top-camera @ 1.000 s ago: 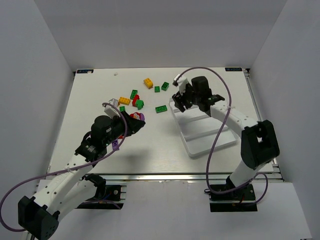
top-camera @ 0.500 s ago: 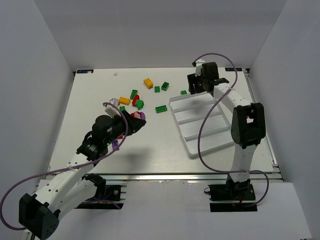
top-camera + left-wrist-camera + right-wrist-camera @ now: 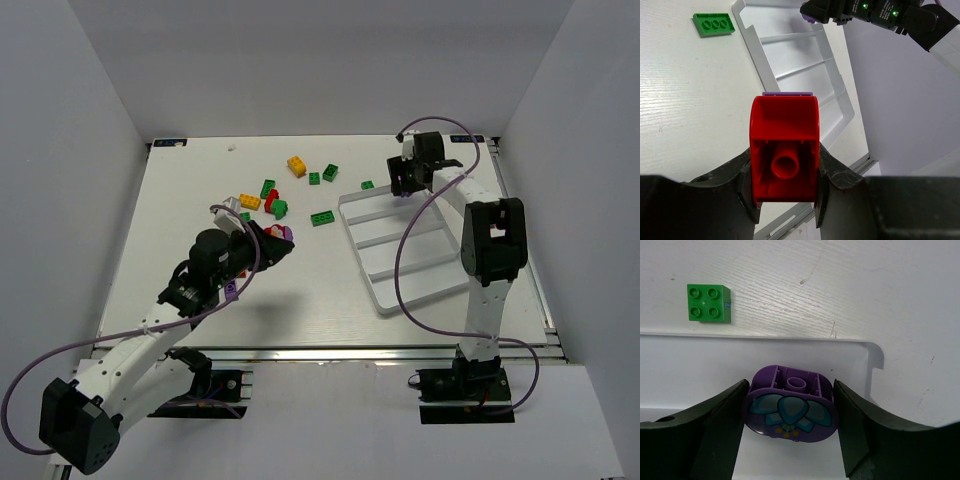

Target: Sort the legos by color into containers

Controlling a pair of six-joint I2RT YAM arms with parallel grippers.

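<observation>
My left gripper (image 3: 274, 243) is shut on a red brick (image 3: 785, 145) with a purple piece (image 3: 788, 93) on its far side, held above the table left of the white tray (image 3: 360, 255). My right gripper (image 3: 403, 186) is shut on a purple rounded brick (image 3: 790, 410) with a teal flower picture, held over the far end of the tray (image 3: 790, 337). No bricks show in the visible parts of the tray's compartments. Loose bricks lie at the back of the table: green (image 3: 322, 217), yellow-orange (image 3: 296, 165), and a mixed pile (image 3: 270, 200).
A small green brick (image 3: 709, 302) lies just beyond the tray's far wall, also in the top view (image 3: 368, 185). A flat green plate (image 3: 714, 24) lies left of the tray (image 3: 752, 45). A purple brick (image 3: 231, 291) lies under my left arm. White walls enclose the table.
My right gripper has swung from the tray's left side to its far end, carrying the purple brick. My left gripper has stayed in place with the red brick.
</observation>
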